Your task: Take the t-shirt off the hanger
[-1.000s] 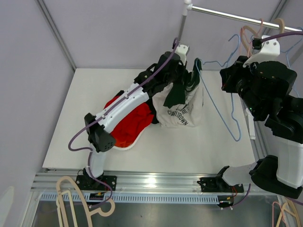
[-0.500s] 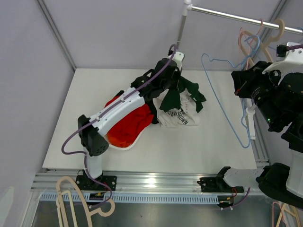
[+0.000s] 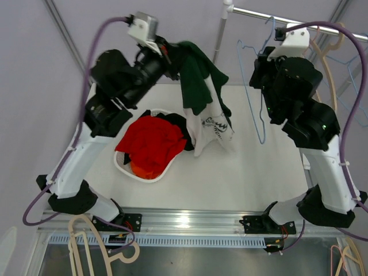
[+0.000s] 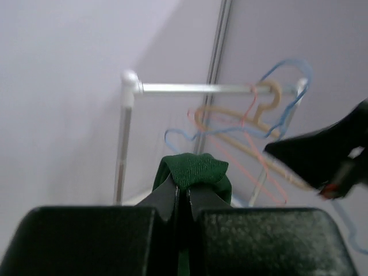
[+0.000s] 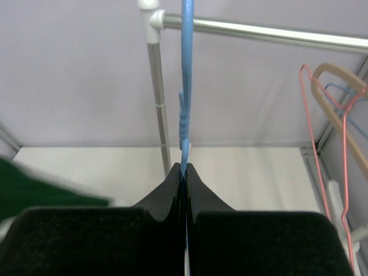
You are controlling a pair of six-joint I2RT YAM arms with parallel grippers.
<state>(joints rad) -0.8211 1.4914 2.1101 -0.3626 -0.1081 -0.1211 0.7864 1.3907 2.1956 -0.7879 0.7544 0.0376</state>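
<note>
The t-shirt (image 3: 206, 109) is dark green and white with a printed logo. It hangs in the air from my left gripper (image 3: 172, 54), high above the table, clear of the hanger. In the left wrist view the jaws are shut on a fold of green cloth (image 4: 194, 171). My right gripper (image 3: 265, 54) is shut on the thin blue wire hanger (image 3: 256, 98), held up near the rail. In the right wrist view the blue wire (image 5: 186, 86) rises from between the shut jaws toward the metal rail (image 5: 259, 33).
A white basket (image 3: 123, 167) with red and black clothes (image 3: 150, 141) sits on the table at left centre. The clothes rail (image 3: 299, 23) with its upright post (image 3: 220, 34) carries several pink, beige and blue hangers (image 3: 339, 63) at the far right. A beige hanger (image 3: 95, 241) lies below the front edge.
My left arm has lifted the t-shirt from the table high into the air. My right arm has moved the blue hanger slightly left, still near the rail.
</note>
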